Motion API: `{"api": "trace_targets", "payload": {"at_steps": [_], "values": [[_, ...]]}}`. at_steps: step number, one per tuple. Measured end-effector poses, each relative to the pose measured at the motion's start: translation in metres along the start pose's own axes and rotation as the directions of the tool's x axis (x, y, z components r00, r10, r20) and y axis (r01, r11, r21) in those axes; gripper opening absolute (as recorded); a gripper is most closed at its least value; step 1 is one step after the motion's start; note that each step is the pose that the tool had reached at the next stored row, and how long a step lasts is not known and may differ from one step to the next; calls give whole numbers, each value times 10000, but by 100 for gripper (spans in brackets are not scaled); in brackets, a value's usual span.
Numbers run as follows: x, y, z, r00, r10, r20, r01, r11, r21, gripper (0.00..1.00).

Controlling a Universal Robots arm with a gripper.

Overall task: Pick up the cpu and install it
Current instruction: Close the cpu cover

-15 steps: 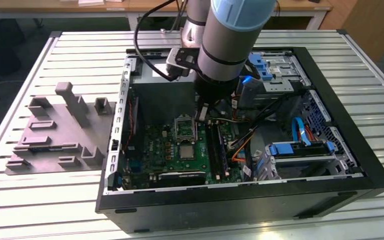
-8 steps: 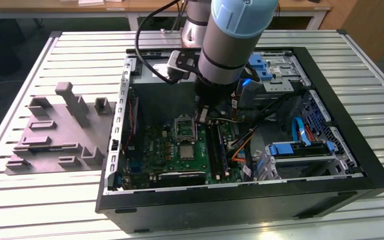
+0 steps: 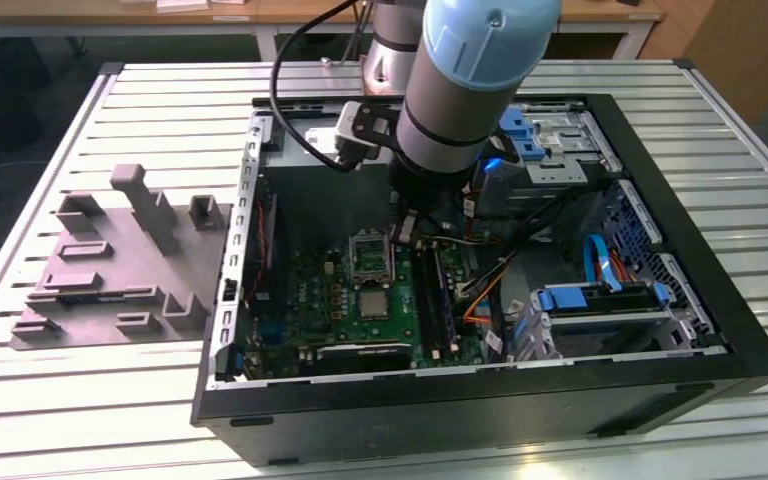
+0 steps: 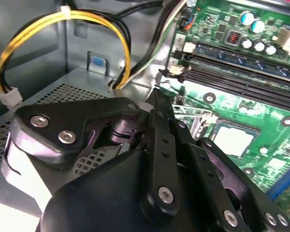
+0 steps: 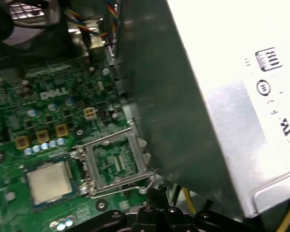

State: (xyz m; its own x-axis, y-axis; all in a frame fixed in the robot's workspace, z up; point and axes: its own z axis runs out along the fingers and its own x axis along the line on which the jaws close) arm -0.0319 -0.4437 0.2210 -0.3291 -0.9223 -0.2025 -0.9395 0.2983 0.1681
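Note:
The cpu [image 5: 49, 181] is a silvery square chip lying flat in the socket of the green motherboard [image 5: 43, 111]. It also shows in the second wrist view [image 4: 234, 137] and in the exterior view [image 3: 375, 302]. The socket's metal frame [image 5: 117, 162] stands swung open beside it, with a wire lever along its edge. My gripper [image 5: 157, 189] hangs just off the frame's outer corner, fingers closed together with nothing seen between them. In the second wrist view the gripper [image 4: 153, 99] comes to a narrow closed tip above the board's edge. In the exterior view the gripper [image 3: 406, 232] sits low inside the case.
The grey power supply box [image 5: 222, 96] stands close beside my gripper, with yellow and black cables [image 4: 63, 19] looping over it. The open black computer case [image 3: 704, 330] surrounds everything. Memory slots [image 4: 241, 72] run past the socket. A grey plastic tray [image 3: 104, 270] lies on the slatted table at the exterior view's left.

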Motion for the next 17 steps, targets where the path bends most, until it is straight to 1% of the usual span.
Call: {"api": "trace_targets", "payload": {"at_steps": [3, 6, 8, 10, 14, 16, 17], "values": [[3, -4, 16, 10000, 2, 18, -2, 10000, 27, 11], [10, -9, 50, 10000, 1, 39, -2, 10000, 75, 11], [15, -13, 71, 10000, -5, 68, 4, 10000, 81, 11], [20, -16, 92, 9999, -9, 127, 8, 10000, 62, 11], [26, -22, 127, 9995, -27, 310, 27, 10000, -1, 11], [28, -24, 139, 9993, -31, 360, 32, 10000, -17, 11], [29, -25, 142, 9993, -32, 364, 32, 10000, -19, 11]]}}
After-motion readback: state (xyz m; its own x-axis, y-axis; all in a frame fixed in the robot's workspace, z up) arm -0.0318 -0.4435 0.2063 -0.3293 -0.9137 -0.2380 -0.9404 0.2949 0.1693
